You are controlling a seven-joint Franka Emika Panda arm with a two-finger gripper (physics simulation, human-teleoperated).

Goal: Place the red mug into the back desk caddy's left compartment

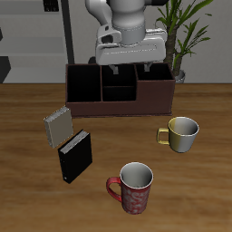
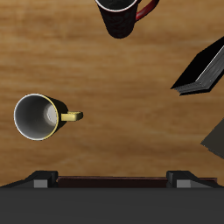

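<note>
The red mug [image 1: 136, 188] stands upright near the table's front edge, with a mottled red-and-pink outside and a grey inside; the wrist view shows only part of the red mug [image 2: 122, 13]. The back desk caddy [image 1: 156, 98], a long reddish-brown box with black dividers, sits far back. Its left compartment [image 1: 83, 87] is the low-fronted end section, and nothing shows inside it. My gripper [image 1: 130, 69] hangs open just above the caddy's middle, far from the mug, and holds nothing. In the wrist view my gripper [image 2: 109, 179] has its fingertips [image 2: 39, 179] spread wide.
A yellowish-cream mug [image 1: 181, 133] [image 2: 37, 117] stands between the caddy and the red mug. A black book [image 1: 75, 156] [image 2: 203, 70] and a grey book [image 1: 57, 125] stand upright in front of the caddy's left compartment end. A potted plant [image 1: 186, 32] is behind the caddy.
</note>
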